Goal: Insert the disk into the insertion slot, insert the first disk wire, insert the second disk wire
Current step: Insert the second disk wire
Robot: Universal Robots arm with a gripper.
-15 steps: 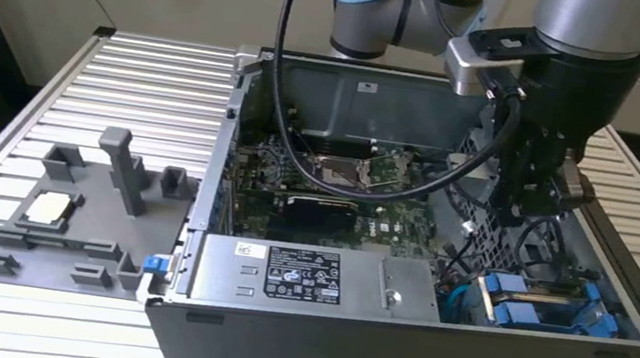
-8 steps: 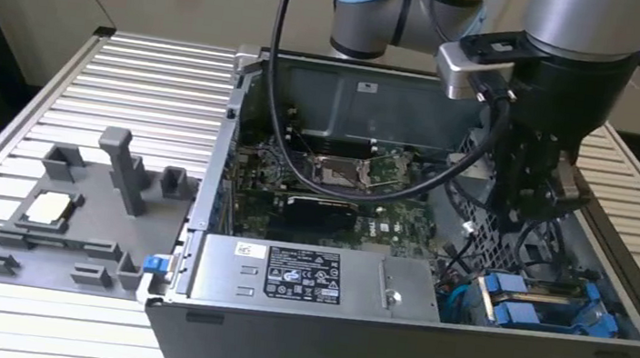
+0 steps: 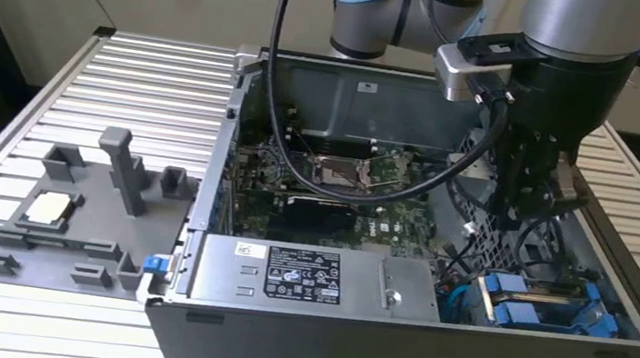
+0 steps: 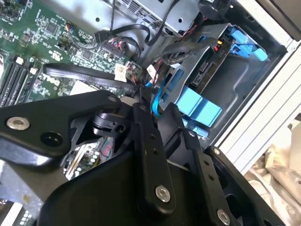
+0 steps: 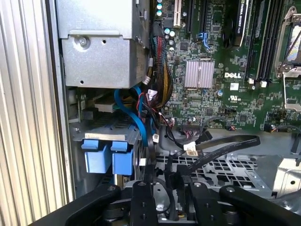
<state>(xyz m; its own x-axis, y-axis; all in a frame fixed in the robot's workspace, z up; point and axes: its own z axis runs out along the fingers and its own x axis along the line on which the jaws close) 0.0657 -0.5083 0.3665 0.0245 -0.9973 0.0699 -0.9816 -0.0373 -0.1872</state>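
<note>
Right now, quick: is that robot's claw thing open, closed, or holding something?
Gripper: partly open, as far as the second wrist view shows, around the blue wire that runs in between its tips.

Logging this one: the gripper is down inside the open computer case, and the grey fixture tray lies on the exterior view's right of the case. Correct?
Not quite. The exterior view shows the grey fixture tray on its left of the computer case; the gripper is down inside the case.
</note>
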